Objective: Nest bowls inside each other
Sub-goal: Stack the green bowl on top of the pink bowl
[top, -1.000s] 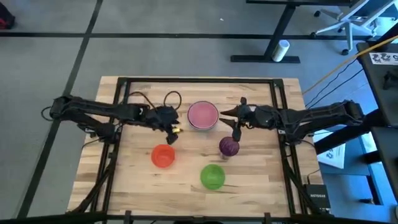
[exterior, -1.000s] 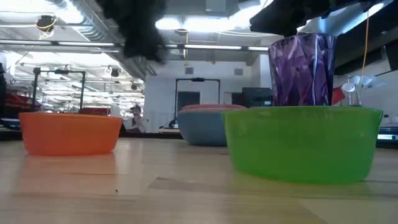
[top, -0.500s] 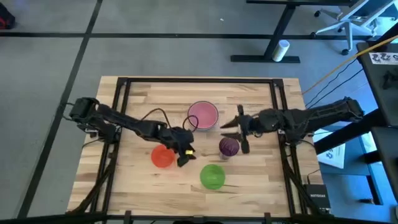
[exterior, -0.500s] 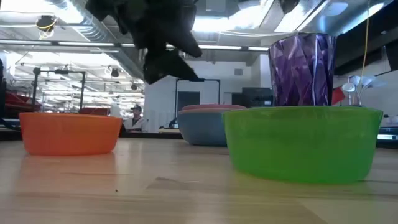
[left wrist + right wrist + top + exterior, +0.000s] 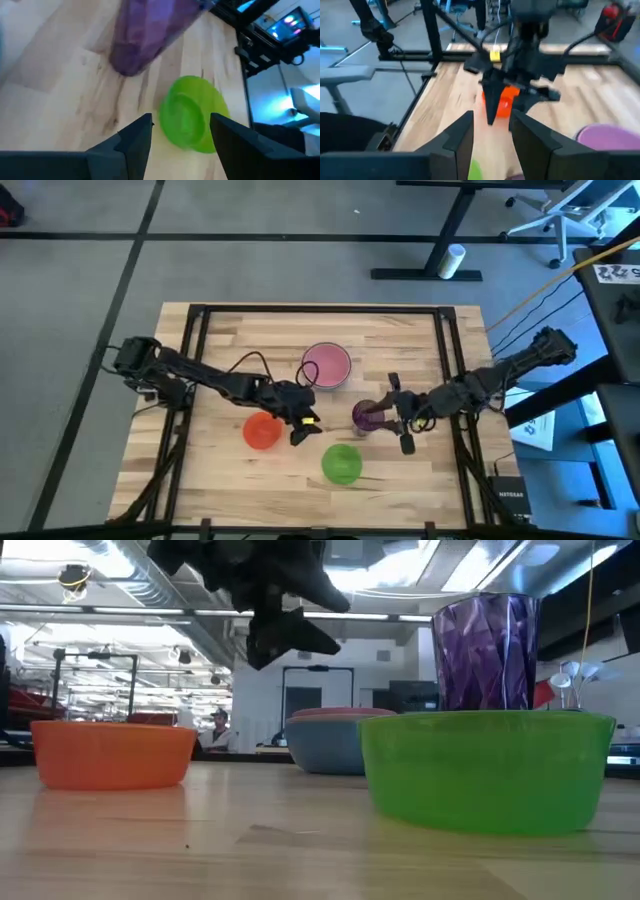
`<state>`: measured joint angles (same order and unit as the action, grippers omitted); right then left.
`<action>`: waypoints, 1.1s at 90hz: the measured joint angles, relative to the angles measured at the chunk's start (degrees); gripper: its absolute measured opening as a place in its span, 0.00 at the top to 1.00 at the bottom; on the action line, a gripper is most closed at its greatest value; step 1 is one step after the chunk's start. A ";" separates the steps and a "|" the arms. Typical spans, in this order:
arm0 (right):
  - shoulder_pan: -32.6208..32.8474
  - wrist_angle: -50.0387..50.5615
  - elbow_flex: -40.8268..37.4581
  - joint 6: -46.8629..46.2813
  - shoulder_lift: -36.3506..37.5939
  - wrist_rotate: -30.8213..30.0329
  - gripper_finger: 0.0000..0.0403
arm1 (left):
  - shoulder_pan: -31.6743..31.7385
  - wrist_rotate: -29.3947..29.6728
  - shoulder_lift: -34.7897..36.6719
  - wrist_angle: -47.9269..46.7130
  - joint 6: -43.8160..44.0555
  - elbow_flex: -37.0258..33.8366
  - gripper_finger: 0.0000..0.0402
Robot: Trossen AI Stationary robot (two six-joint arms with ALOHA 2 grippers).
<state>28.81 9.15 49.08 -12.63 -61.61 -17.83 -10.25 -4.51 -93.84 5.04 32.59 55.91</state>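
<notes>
An orange-red bowl [image 5: 262, 430] stands at the near left and a green bowl [image 5: 342, 463] at the near middle. A tall faceted purple cup [image 5: 368, 416] stands upright between them and the pink bowl [image 5: 326, 365]. The pink bowl sits nested in a grey-blue bowl [image 5: 325, 748] farther back. My left gripper [image 5: 302, 426] hangs open above the table, just right of the orange-red bowl. In its wrist view the left gripper [image 5: 181, 130] looks toward the green bowl [image 5: 190, 120]. My right gripper [image 5: 396, 416] is open close by the purple cup's right side, with nothing between its fingers [image 5: 465, 135].
A black metal frame [image 5: 320, 309] runs round the wooden table top. Bare wood lies along the near edge left of the green bowl and at the far left. In the low view the green bowl [image 5: 488, 770] hides the purple cup's foot.
My left gripper has swung from beside the pink bowl toward the table's near edge, ending right of the orange-red bowl. My right gripper has gone from beside the pink bowl toward the near edge, to the purple cup's right side. The bowls have stayed put.
</notes>
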 joint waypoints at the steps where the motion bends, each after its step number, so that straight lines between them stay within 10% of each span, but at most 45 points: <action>1: 0.19 0.10 0.00 -0.42 -0.19 -0.18 0.72 | -0.09 -0.01 -0.27 0.21 0.02 0.01 0.55; 35: 5.45 0.85 0.02 -6.87 -4.25 -7.12 0.72 | -2.92 -0.68 -8.27 8.39 4.88 0.97 0.55; 99: 12.37 5.96 0.06 -24.60 -15.11 4.53 0.72 | 0.92 -3.88 -4.92 -4.34 -1.96 5.78 0.55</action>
<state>41.17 15.11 49.14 -37.24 -76.72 -13.30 -9.33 -8.38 -98.76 0.70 30.63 61.69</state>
